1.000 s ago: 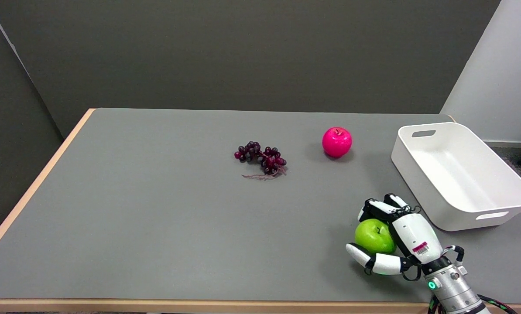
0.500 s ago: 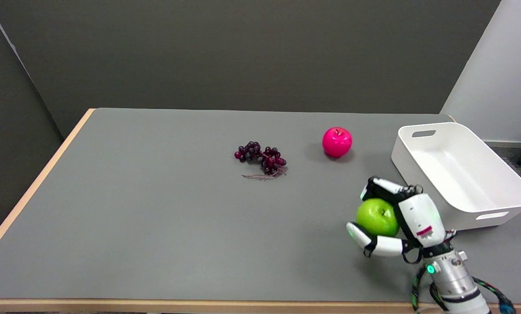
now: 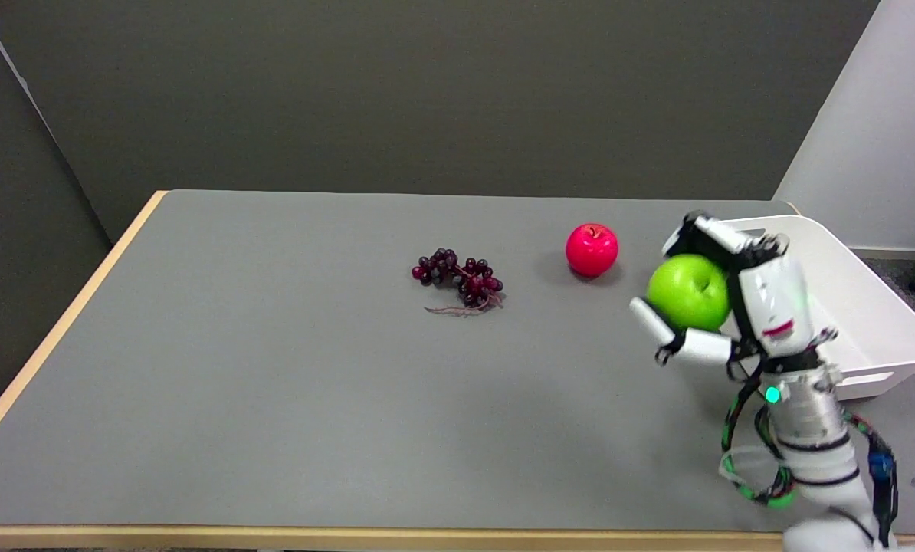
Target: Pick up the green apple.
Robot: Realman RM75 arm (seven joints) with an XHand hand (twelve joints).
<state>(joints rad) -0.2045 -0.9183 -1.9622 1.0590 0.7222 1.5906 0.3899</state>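
The green apple (image 3: 688, 292) hangs in the air above the grey table (image 3: 273, 383), well off its surface. My right hand (image 3: 741, 295) grips it, fingers curled over its top and thumb under its lower left side. The hand and wrist rise steeply from the lower right corner and cover part of the white bin behind them.
A white bin (image 3: 871, 322) with cut-out handles stands at the right edge, just behind the raised hand. A red apple (image 3: 591, 249) sits left of the bin. A bunch of dark purple grapes (image 3: 457, 278) lies near the table's middle.
My right hand has lifted the green apple off the table and carried it up and away from the near edge, toward the bin. The red apple and grapes have stayed put.
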